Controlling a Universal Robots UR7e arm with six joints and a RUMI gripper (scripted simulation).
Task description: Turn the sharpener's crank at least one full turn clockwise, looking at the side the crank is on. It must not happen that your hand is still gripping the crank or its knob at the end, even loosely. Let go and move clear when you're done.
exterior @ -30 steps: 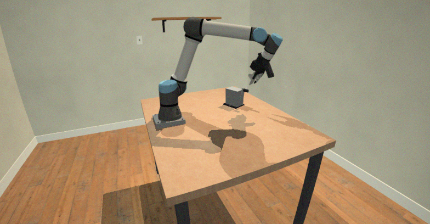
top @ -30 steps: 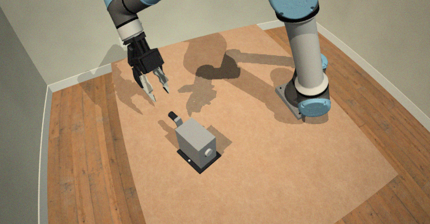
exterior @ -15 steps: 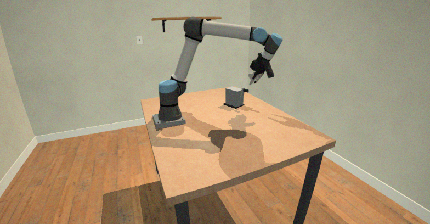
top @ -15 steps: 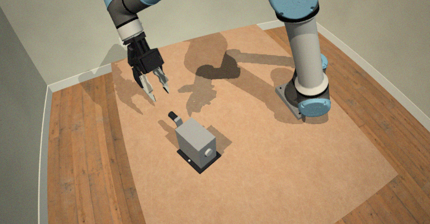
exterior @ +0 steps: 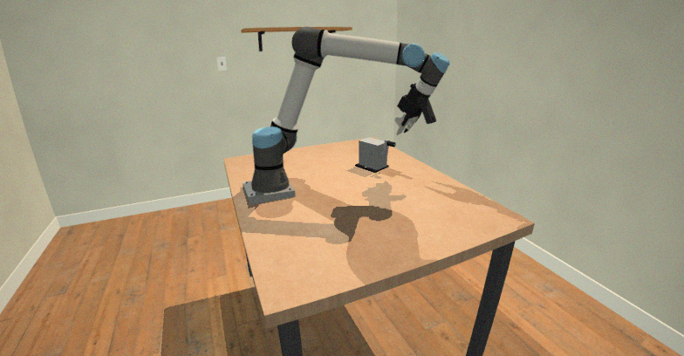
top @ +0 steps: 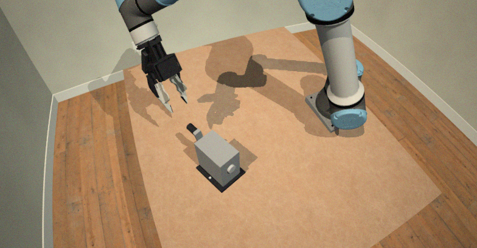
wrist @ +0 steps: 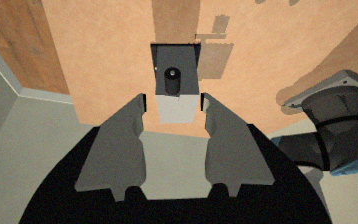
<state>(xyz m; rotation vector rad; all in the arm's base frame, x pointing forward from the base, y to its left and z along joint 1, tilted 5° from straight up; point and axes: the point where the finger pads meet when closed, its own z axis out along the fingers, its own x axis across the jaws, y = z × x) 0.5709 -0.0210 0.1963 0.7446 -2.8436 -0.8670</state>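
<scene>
The grey box sharpener [top: 216, 157] stands on a black base plate on the table. Its crank ends in a black handle [top: 191, 128] on the far left side, pointing up and away. My gripper [top: 178, 106] hovers above and beyond the crank, apart from it, with the fingers partly open and nothing between them. In the wrist view the black handle [wrist: 172, 80] and the sharpener [wrist: 176, 95] lie ahead, centred between the two grey fingers. In the exterior view the gripper [exterior: 402, 129] hangs just above and right of the sharpener [exterior: 372, 154].
The arm's base [top: 337, 109] is bolted to the table at the right. The table's far left edge lies close behind the gripper, with wooden floor below. A small round knob [top: 230, 169] sits on the sharpener's near face. A wall shelf [exterior: 294, 30] hangs behind the arm.
</scene>
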